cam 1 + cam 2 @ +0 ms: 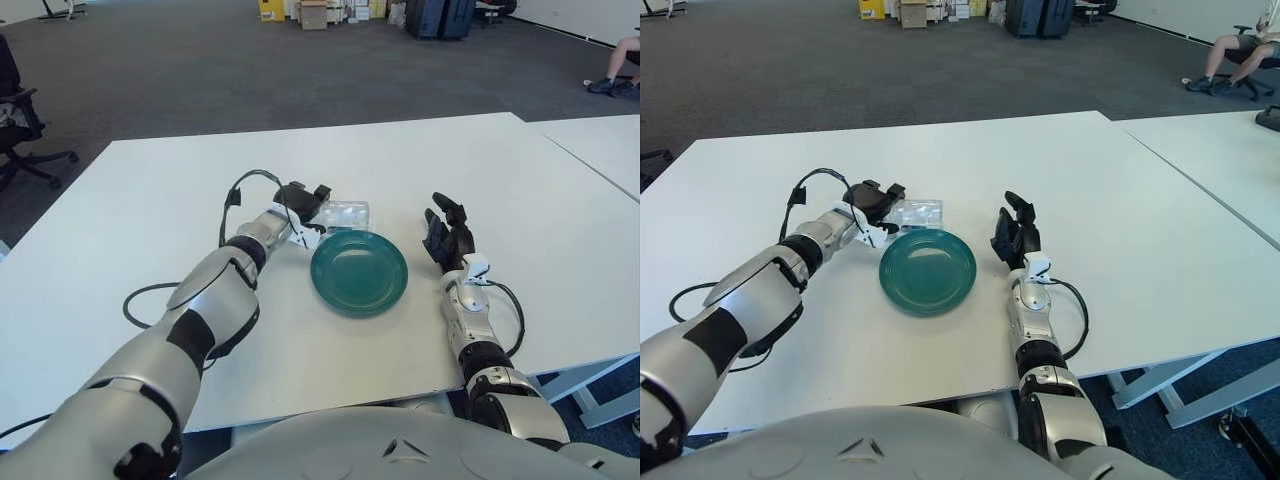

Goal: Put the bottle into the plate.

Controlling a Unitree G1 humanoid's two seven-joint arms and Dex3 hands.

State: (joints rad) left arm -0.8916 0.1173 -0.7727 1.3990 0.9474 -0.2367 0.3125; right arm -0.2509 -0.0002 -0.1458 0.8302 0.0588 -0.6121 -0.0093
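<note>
My left hand fingers curl around the light, slippery clear plastic bottle, at its left end, beside the teal round plate.

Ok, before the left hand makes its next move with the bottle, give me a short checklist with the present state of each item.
1. Left hand at the bottle: ok, it is right against its left end.
2. Firm grasp on the bottle: cannot tell, the fingers hide the contact.
3. Bottle in the plate: not ok, it lies on its side on the table, just beyond the plate's far rim.
4. Plate free to receive it: ok, nothing is in the green plate.
5. Right hand out of the way: ok, it shows to the right of the plate, fingers spread, holding nothing.
</note>
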